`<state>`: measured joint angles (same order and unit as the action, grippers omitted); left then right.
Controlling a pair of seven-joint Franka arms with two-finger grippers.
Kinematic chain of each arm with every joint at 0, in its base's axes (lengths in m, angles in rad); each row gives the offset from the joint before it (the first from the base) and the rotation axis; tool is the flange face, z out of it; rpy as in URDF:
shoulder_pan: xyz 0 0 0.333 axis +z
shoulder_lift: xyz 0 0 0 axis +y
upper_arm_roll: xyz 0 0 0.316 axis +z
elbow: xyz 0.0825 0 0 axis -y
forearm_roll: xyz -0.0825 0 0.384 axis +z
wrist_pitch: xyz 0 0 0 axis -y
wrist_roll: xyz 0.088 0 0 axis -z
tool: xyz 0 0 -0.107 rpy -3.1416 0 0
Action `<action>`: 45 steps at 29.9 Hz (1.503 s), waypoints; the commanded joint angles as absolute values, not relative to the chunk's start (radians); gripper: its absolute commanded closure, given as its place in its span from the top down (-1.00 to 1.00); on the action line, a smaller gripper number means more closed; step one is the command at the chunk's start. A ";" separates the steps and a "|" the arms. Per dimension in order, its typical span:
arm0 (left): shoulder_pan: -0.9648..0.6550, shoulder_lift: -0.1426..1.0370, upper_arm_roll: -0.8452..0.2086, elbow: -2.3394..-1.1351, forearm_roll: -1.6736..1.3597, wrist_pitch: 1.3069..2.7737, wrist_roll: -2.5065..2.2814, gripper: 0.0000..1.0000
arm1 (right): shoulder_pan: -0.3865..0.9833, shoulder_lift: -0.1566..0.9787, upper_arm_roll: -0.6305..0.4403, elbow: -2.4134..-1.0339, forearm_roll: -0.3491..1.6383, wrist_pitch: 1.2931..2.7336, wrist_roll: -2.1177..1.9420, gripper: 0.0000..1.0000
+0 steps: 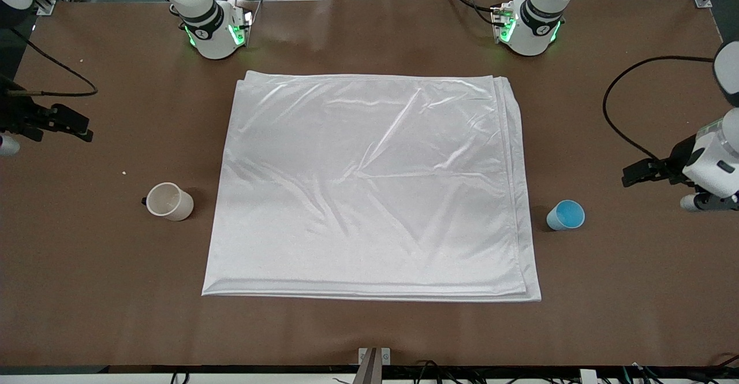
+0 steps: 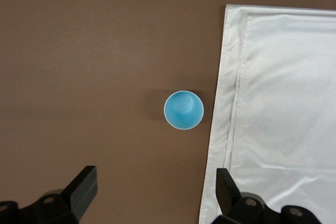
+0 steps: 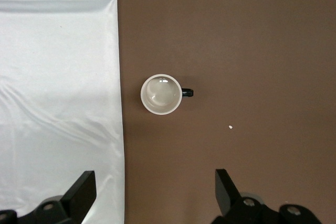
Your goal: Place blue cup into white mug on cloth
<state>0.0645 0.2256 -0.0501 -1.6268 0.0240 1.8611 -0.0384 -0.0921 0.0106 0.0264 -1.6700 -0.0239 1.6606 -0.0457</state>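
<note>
At the far left edge of the front view the right gripper (image 1: 69, 125) hangs over bare desk (image 1: 86, 291), jaws spread wide and empty, as its wrist view shows. Lower left of centre stands the white mug (image 1: 169, 201), upright on the desk just beside the cloth (image 1: 369, 187), handle turned away from it; it looks empty. The cloth fills the middle, wrinkled and bare. Lower right, the blue cup (image 1: 566, 215) stands upright on the desk just off the cloth's edge, also empty. At the right edge the left gripper (image 1: 638, 173) moves above the desk, jaws wide apart, holding nothing.

Neither vessel is on the cloth yet. Likely risks: the slick fabric bunching under the mug, the thin cup tipping or squashing if pinched off-centre, or its rim catching the mug's lip.
</note>
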 commanded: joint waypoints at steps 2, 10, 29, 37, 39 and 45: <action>0.083 0.206 -0.052 -1.805 0.017 2.069 -0.018 1.00 | -0.100 -0.002 0.028 -1.764 -0.038 1.735 -0.069 1.00; 0.092 0.331 -0.051 -1.829 0.017 2.166 -0.020 1.00 | -0.133 0.006 0.028 -1.871 -0.035 1.893 -0.247 1.00; 0.101 0.520 -0.049 -1.827 0.012 2.290 -0.040 0.76 | -0.181 0.075 0.028 -2.010 -0.035 2.085 -0.682 1.00; 0.095 0.528 -0.049 -1.832 0.012 2.290 -0.040 0.32 | -0.192 0.139 0.028 -2.002 -0.035 2.132 -0.843 1.00; 0.095 0.532 -0.051 -1.830 0.012 2.290 -0.041 0.10 | -0.199 0.156 0.028 -2.002 -0.032 2.163 -0.906 1.00; 0.094 0.551 -0.051 -1.824 0.012 2.290 -0.028 -0.39 | -0.230 0.199 0.029 -2.002 -0.025 2.213 -1.061 1.00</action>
